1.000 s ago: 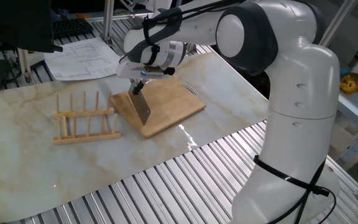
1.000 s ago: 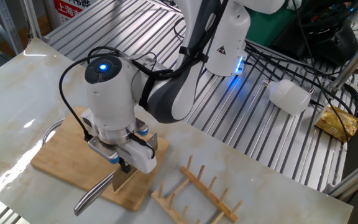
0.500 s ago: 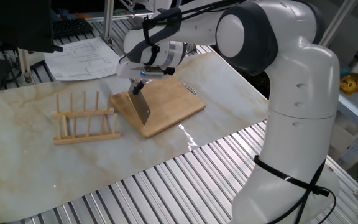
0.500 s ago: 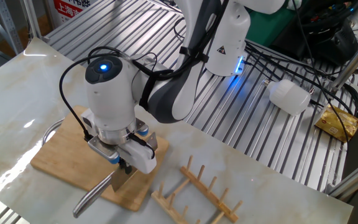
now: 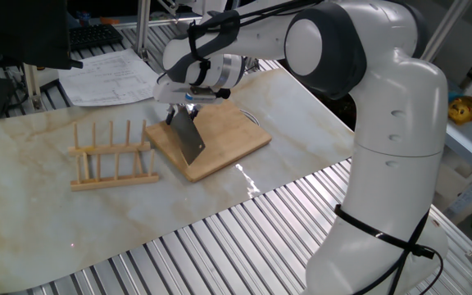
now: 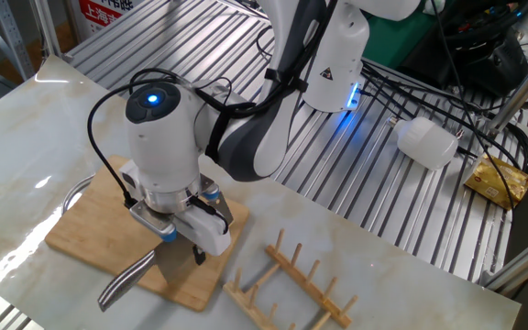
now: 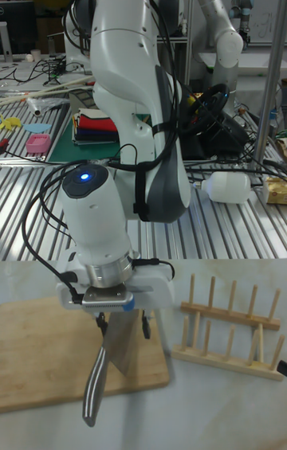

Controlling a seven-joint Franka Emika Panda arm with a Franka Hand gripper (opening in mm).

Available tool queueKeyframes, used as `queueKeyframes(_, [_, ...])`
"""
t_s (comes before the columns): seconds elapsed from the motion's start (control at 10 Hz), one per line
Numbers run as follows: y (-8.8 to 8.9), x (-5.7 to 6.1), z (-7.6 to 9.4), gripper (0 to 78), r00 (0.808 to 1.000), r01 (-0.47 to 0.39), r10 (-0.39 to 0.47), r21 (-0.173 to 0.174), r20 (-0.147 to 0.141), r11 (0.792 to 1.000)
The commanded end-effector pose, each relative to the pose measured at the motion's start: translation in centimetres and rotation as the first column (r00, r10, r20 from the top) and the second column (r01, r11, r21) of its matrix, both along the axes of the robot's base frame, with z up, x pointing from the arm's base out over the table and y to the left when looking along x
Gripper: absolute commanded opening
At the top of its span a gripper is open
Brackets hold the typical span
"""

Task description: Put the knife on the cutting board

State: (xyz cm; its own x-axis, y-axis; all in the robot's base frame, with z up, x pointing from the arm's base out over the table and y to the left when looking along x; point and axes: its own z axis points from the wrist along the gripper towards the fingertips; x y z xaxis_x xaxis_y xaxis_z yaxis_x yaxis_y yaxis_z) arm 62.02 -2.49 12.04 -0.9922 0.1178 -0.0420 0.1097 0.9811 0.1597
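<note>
One gripper [image 7: 122, 325] is hovering mid-frame w/ fingers spread, gripping nothing. Knife [image 7: 108, 358] is lying on cutting board [image 7: 40, 354], handle poking off its lower edge.

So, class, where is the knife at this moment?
The knife lies on the cutting board at its end nearest the peg rack, under the end effector.

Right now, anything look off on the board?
Yes: the knife lies near the edge of the cutting board, its handle sticking out past the edge. The gripper sits over the blade, jaws apart. The peg rack stands upright beside the board.
</note>
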Motion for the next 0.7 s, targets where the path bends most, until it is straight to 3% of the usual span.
queueKeyframes(0.1, [0.0,0.1,0.2,77.5,1.0,0.0,0.0,-0.004,0.006,1.0])
queueKeyframes(0.4, [0.0,0.1,0.2,77.5,1.0,0.0,0.0,-0.004,0.006,1.0])
queueKeyframes(0.5, [-1.3,-0.3,-0.9,77.5,1.0,0.003,-0.002,-0.063,0.015,0.998])
queueKeyframes(0.7, [-1.5,-0.5,-1.2,77.5,1.0,0.0,0.001,-0.066,0.021,0.998])
